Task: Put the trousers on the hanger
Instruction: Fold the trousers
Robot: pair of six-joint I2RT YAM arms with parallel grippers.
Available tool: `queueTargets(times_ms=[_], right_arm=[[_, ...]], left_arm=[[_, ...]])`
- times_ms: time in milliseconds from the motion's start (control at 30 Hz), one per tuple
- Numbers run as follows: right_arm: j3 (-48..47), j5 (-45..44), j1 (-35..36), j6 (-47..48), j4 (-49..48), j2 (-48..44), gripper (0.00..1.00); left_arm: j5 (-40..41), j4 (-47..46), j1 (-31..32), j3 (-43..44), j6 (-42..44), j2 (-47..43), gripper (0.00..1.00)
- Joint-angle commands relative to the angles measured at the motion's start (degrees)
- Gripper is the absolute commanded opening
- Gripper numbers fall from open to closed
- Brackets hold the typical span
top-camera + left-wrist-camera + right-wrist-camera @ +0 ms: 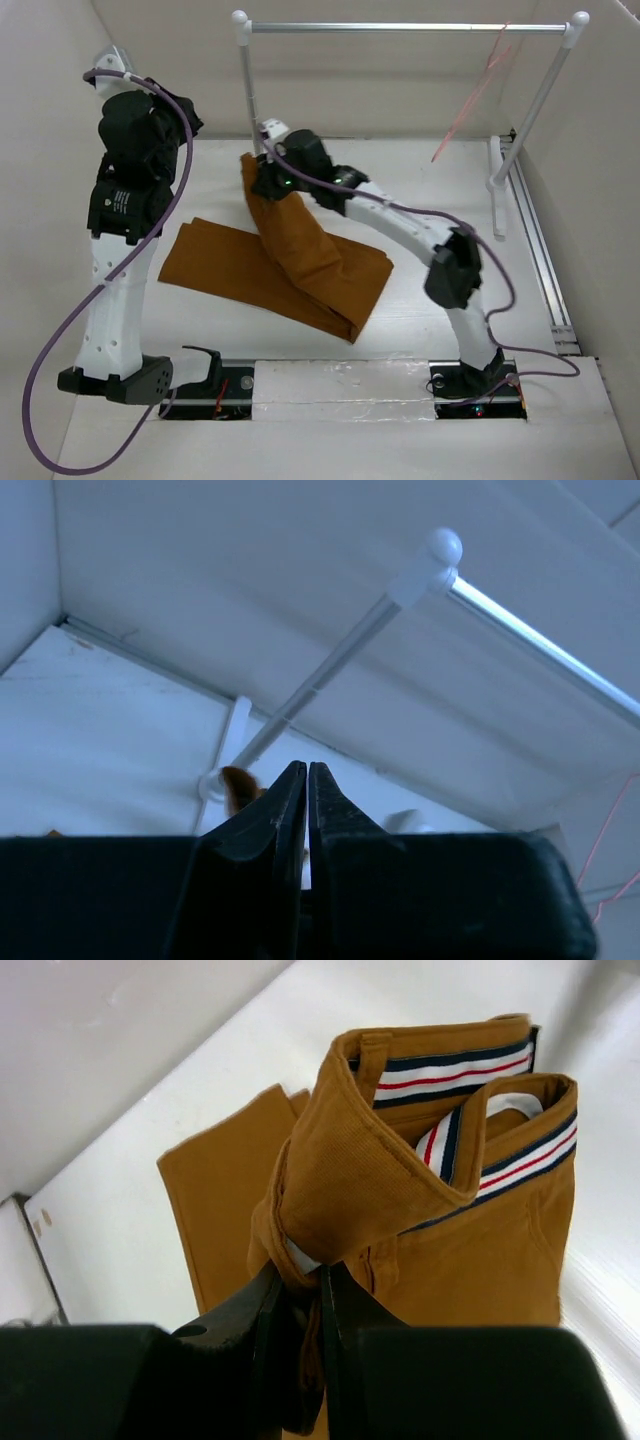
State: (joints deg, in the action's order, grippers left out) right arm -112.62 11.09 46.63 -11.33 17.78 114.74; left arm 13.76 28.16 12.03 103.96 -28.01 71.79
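My right hand pinched the trousers by the waistband, holding that end up while the legs lay limp on the table below it. Soft, floppy cloth; the thick waistband seemed the surest hold. The hanger, faint, hung, I think, from the rail well to that hand's right. My left hand was pressed together, empty.

The middle under the silver metal rail on white posts is open; a thin pink wire hanger crowds its right end, raised rust-brown cloth trousers its left.
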Motion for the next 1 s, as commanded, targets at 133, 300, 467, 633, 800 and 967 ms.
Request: queueTargets(times_ms=[133, 300, 467, 633, 800, 967], right_arm=[[-34.4, 8.8, 12.7, -6.0, -9.4, 29.3, 0.37], [-26.1, 11.6, 14.2, -3.4, -8.8, 27.5, 0.76], [1.4, 12.4, 9.5, 3.4, -10.0, 7.7, 0.78], [24.7, 12.1, 3.8, 6.6, -12.6, -9.9, 0.13], [38.3, 8.9, 2.1, 12.4, -4.7, -22.6, 0.18], [46.8, 9.2, -0.8, 13.4, -3.2, -29.7, 0.56]], left_arm=[[13.6, 3.2, 0.0, 1.0, 1.4, -4.5, 0.03], [23.2, 3.7, 0.0, -5.7, 3.0, -6.7, 0.07], [26.4, -0.3, -1.7, -26.3, 2.4, -10.3, 0.50], [-0.1, -5.6, -21.4, -49.5, -5.1, -11.6, 0.65], [-7.3, -8.8, -25.8, -60.6, -9.6, -11.7, 0.66], [-10.0, -11.3, -28.6, -62.7, -10.1, -8.3, 0.80]])
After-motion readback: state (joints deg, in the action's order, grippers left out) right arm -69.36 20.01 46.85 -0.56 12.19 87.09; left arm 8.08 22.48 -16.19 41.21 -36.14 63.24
